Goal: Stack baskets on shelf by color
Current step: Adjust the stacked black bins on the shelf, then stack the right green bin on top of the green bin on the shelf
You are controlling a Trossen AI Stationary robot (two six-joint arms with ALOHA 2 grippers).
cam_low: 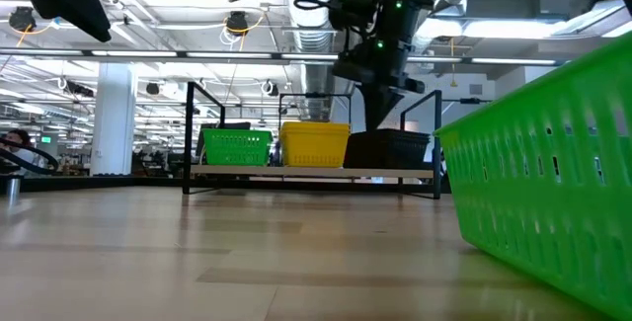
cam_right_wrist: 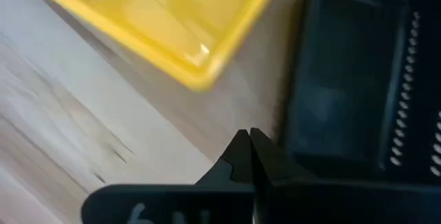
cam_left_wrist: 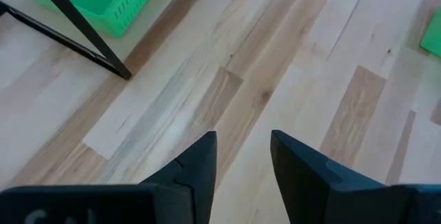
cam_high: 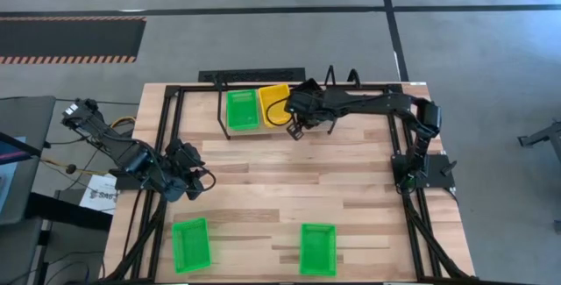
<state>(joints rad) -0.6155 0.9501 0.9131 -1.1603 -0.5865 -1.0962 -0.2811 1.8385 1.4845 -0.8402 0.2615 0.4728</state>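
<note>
Clenched empty, the right gripper (cam_right_wrist: 249,136) is hanging over the light wooden wire-framed shelf (cam_low: 311,172), which is carrying green (cam_low: 236,146), yellow (cam_low: 315,143) and black (cam_low: 387,148) mesh plastic baskets side by side. Released and empty, the left gripper (cam_left_wrist: 242,156) is hovering over bare butcher-block tabletop (cam_high: 289,193) toward its left side. Two more green baskets (cam_high: 191,244) (cam_high: 318,249) are lying well apart near the front edge, leaving wide open room mid-table; no writing is legible.

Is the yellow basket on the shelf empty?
Empty: the yellow basket on the shelf shows only its bare bottom from above.
</note>
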